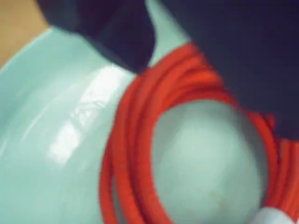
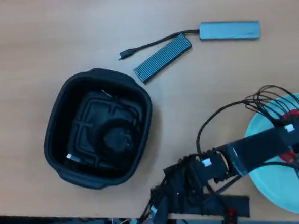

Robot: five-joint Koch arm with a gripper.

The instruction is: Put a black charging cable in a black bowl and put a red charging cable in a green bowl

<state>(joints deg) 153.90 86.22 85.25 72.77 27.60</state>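
Cable coils dominate your wrist view: the red charging cable hangs low over the green bowl, light and floppy. The gripper seems clamped on the bundled strands, though blurred.

I see a bright red charging cable at three o'clock, in a pale turquoise-green bowl; matte-black bowl at nine.

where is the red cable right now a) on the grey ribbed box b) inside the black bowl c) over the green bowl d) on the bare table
c: the wrist view shows the red charging cable coiled right above the green bowl, with the tool's dark parts on it.
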